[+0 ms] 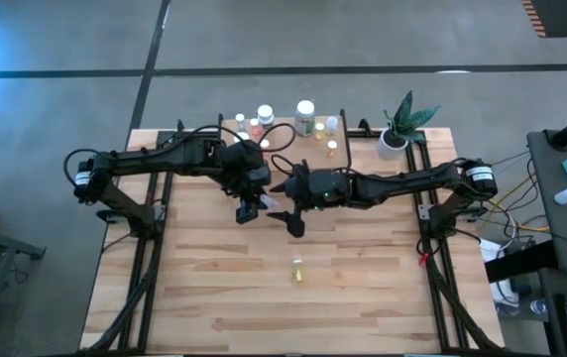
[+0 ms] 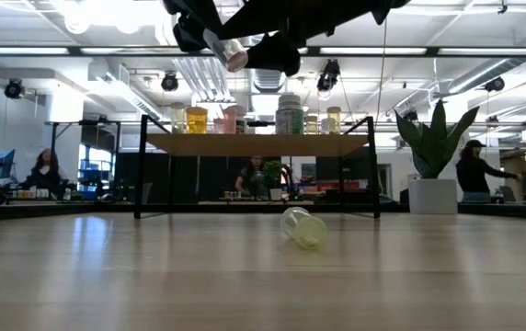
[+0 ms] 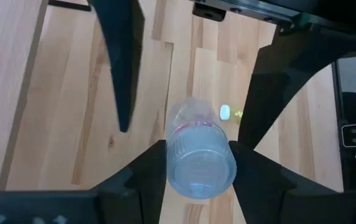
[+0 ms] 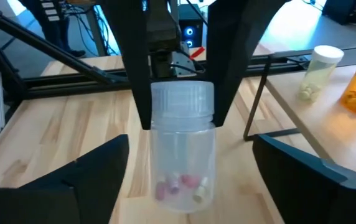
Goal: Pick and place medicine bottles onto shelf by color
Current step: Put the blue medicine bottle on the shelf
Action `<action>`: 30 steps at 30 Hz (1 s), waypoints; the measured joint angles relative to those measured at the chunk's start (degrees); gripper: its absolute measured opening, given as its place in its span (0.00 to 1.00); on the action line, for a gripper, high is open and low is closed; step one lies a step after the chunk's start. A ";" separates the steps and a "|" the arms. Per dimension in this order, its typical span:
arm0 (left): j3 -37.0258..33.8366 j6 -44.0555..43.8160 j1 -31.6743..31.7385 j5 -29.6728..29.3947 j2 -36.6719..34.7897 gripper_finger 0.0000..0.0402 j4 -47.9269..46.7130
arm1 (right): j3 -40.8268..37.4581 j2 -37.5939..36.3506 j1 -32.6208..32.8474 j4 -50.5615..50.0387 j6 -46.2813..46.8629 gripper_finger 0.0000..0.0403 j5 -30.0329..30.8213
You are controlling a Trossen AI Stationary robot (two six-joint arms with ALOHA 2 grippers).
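A shelf [image 1: 293, 134] stands at the far edge of the table [image 1: 204, 288], with a row of bottles [image 1: 305, 116] on it. A potted plant [image 1: 398, 127] sits just right of the shelf. One bottle [image 1: 297, 270] lies on its side alone near the table's middle, well in front of the shelf. Both grippers meet above the table between the shelf and that bottle, the left gripper [image 1: 249, 205] holding a bottle [image 3: 198, 155] with the right gripper [image 1: 291, 216] just beside it.

Left gripper [image 4: 179, 93] pinches the ribbed white cap of a clear bottle [image 4: 182, 152] with pink pills in it, held above the counter [image 4: 60, 134] between the right gripper's own wide-open jaws; shelf [image 4: 327, 118] beside it carries a pale-yellow and an orange bottle.
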 joint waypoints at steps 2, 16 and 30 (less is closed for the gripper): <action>-0.02 -0.05 -0.02 0.16 0.00 0.37 0.02 | 0.06 0.00 0.00 -0.02 -0.02 0.79 0.00; 0.12 -0.14 -0.76 -0.10 0.00 0.37 0.24 | 0.04 0.00 -0.26 -0.04 -0.02 0.49 -0.33; 0.09 -2.53 -0.87 -0.07 0.00 0.37 0.56 | -0.07 0.00 -0.26 -0.07 0.46 0.36 -1.60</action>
